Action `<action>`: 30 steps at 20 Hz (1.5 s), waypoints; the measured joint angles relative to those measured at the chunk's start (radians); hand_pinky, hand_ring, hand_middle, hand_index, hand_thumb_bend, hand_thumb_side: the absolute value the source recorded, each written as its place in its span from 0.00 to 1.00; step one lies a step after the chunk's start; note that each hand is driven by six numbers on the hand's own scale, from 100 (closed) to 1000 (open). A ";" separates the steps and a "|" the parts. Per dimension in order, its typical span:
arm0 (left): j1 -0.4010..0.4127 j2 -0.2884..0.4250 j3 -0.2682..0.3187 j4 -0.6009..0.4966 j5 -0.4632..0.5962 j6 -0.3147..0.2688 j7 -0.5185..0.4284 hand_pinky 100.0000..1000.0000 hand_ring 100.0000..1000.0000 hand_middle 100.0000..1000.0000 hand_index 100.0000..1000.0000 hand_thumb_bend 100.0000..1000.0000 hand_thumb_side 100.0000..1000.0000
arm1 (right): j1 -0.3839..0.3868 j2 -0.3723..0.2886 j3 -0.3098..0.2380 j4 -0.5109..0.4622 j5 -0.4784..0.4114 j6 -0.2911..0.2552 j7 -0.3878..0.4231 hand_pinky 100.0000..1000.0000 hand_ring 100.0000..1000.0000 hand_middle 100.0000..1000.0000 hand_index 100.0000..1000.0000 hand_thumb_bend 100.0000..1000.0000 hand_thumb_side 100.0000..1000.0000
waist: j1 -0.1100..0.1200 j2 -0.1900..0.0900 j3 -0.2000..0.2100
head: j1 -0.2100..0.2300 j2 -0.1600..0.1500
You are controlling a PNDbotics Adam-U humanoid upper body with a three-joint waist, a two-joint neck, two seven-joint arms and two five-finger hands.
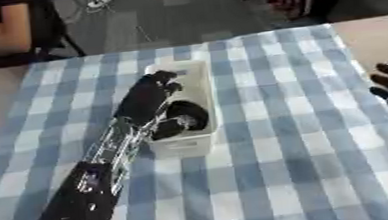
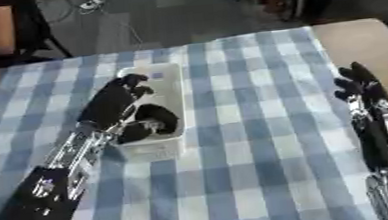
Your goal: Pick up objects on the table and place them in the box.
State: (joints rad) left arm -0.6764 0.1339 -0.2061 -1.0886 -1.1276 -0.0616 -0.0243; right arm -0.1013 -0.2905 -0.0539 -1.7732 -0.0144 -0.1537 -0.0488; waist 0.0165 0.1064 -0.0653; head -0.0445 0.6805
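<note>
While the robot looked down, one white box [image 1: 193, 77] sat on the surface [image 1: 295, 123], which was covered with a blue and white checked cloth [image 2: 262, 141]. The box was long and open on top. Inside it, at the near end, lay one dark, round thing [image 1: 187, 115]; what it was could not be made out. The far end of the box looked bare and white. The left hand [image 1: 148, 98] reached over the left wall of the box, just above and beside the dark thing. Its fingers [image 1: 165, 77] were bent a little at the tips, but whether they held or touched the dark thing could not be told. The left arm [image 1: 98, 175] came up from the near left corner, black with silver parts. The right hand [image 2: 362, 87] was held in the air near the right edge of the cloth, well apart from the box, with its fingers [image 2: 351, 75] straight, pointing away and holding nothing. No other loose things showed on the cloth.
</note>
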 measured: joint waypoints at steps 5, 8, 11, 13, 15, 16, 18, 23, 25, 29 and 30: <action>-0.013 0.009 0.047 0.021 0.440 0.080 -0.035 0.84 0.93 1.00 0.79 0.53 0.92 | 0.000 0.000 0.000 0.000 0.000 0.000 0.000 0.85 0.86 0.85 0.96 0.00 0.67 | 0.000 -0.002 0.001 | 0.000 0.000; -0.026 0.042 0.047 0.002 0.647 0.125 -0.059 0.85 0.93 1.00 0.79 0.51 0.91 | 0.000 0.000 0.000 0.001 0.000 0.001 0.001 0.85 0.86 0.85 0.96 0.00 0.67 | 0.000 -0.002 0.000 | 0.000 0.000; -0.046 0.097 0.032 -0.030 0.752 0.157 -0.092 0.85 0.93 1.00 0.80 0.50 0.91 | 0.000 0.000 0.000 0.004 0.000 0.002 0.002 0.85 0.86 0.85 0.96 0.00 0.67 | 0.004 -0.002 0.000 | 0.000 0.000; -0.063 0.136 0.021 -0.045 0.781 0.170 -0.113 0.85 0.93 1.00 0.80 0.50 0.91 | 0.000 0.000 0.000 0.006 0.000 0.002 0.003 0.85 0.86 0.85 0.96 0.00 0.67 | 0.007 -0.002 0.000 | 0.000 0.000; -0.080 0.167 0.015 -0.055 0.789 0.179 -0.127 0.86 0.94 1.00 0.80 0.49 0.90 | 0.000 0.000 0.000 0.006 0.000 0.003 0.004 0.85 0.86 0.85 0.96 0.00 0.67 | 0.007 -0.002 0.000 | 0.000 0.000; -0.089 0.181 0.012 -0.059 0.789 0.181 -0.133 0.86 0.94 1.00 0.80 0.49 0.89 | 0.000 0.000 0.000 0.006 0.000 0.003 0.004 0.85 0.86 0.85 0.96 0.00 0.67 | 0.007 -0.002 0.000 | 0.000 0.000; -0.102 0.204 0.007 -0.064 0.782 0.184 -0.143 0.87 0.94 1.00 0.80 0.49 0.89 | 0.000 0.000 0.000 0.006 0.000 0.003 0.004 0.85 0.86 0.85 0.96 0.00 0.67 | 0.007 -0.003 -0.001 | -0.001 0.000; -0.121 0.231 -0.002 -0.063 0.749 0.181 -0.165 0.87 0.94 1.00 0.80 0.48 0.88 | 0.000 0.000 0.000 0.006 0.000 0.004 0.004 0.85 0.86 0.85 0.96 0.00 0.67 | 0.007 -0.003 -0.001 | -0.001 0.000; -0.134 0.232 -0.007 -0.059 0.729 0.179 -0.170 0.87 0.94 1.00 0.80 0.47 0.87 | 0.000 0.000 0.000 0.006 0.000 0.004 0.005 0.85 0.86 0.85 0.96 0.00 0.67 | 0.008 -0.003 -0.001 | -0.001 0.000; -0.184 0.229 -0.022 -0.028 0.650 0.169 -0.172 0.88 0.94 1.00 0.75 0.38 0.77 | 0.000 0.000 0.000 0.006 0.000 0.003 0.005 0.85 0.86 0.85 0.96 0.00 0.67 | 0.009 -0.005 -0.001 | -0.001 -0.001; -0.198 0.224 -0.026 -0.016 0.616 0.164 -0.170 0.88 0.94 1.00 0.76 0.39 0.78 | 0.000 0.000 0.000 0.006 0.000 0.003 0.005 0.85 0.86 0.85 0.96 0.00 0.67 | 0.009 -0.005 -0.001 | -0.001 -0.001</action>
State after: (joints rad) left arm -0.8741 0.3582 -0.2318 -1.1044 -0.5113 0.1019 -0.1940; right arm -0.1012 -0.2909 -0.0538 -1.7669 -0.0143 -0.1505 -0.0434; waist 0.0258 0.1017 -0.0666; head -0.0456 0.6797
